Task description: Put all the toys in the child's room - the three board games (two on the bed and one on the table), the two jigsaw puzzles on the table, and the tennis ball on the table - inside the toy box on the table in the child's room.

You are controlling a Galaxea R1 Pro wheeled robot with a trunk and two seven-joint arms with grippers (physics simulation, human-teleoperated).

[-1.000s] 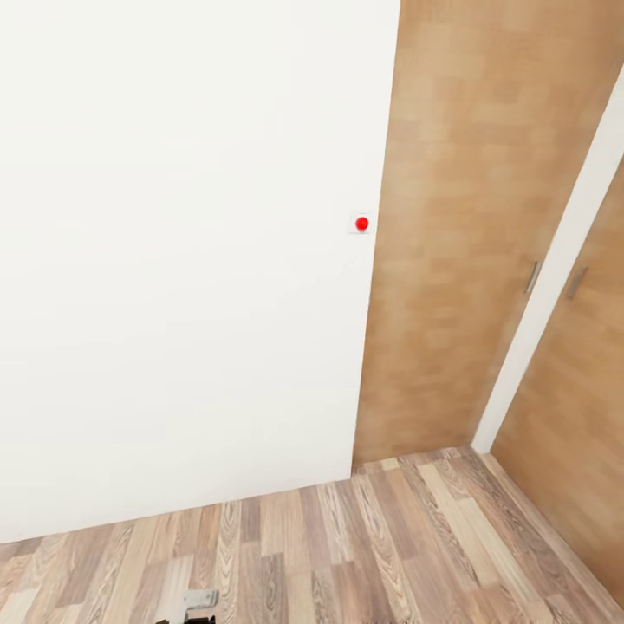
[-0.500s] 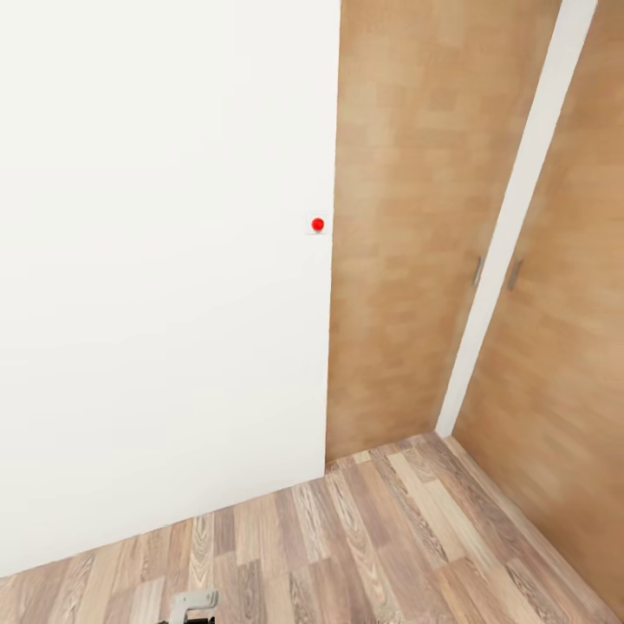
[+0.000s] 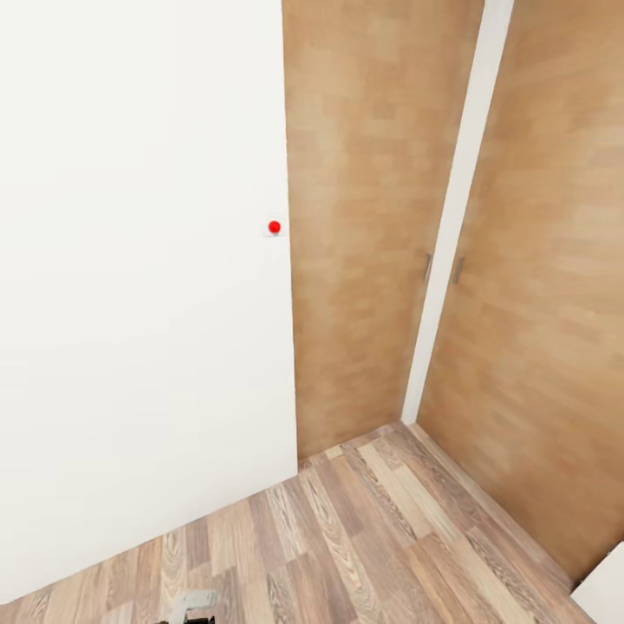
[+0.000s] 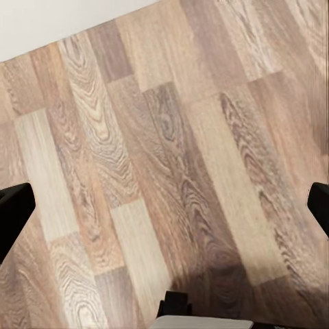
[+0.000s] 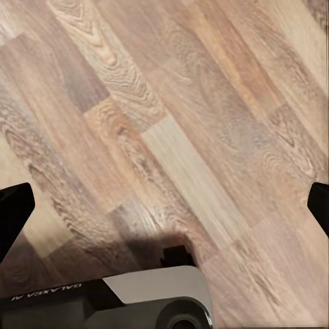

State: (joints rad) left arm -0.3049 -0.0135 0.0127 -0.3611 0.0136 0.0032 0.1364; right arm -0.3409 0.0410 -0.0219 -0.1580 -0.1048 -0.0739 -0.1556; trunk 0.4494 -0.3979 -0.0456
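Note:
The toys, the toy box, the table and the bed are out of view. In the left wrist view my left gripper (image 4: pixel 164 209) is open over bare wood-plank floor (image 4: pixel 171 137), its dark fingertips (image 4: pixel 14 212) far apart at the picture's edges. My right gripper (image 5: pixel 164 209) is likewise open above the floor (image 5: pixel 192 123), with nothing between its fingers. A small grey piece of my arm (image 3: pixel 195 601) pokes in at the lower edge of the head view.
A white wall (image 3: pixel 130 303) with a small red dot (image 3: pixel 274 227) stands ahead on the left. Two tall wood-grain doors (image 3: pixel 364 217) (image 3: pixel 537 303) with slim handles (image 3: pixel 427 266) form a corner on the right. A white object's corner (image 3: pixel 607 594) shows at lower right.
The whole head view has swung to the right: the wall edge, red dot and doors have slid left in the picture. That is camera motion; the grippers stay open.

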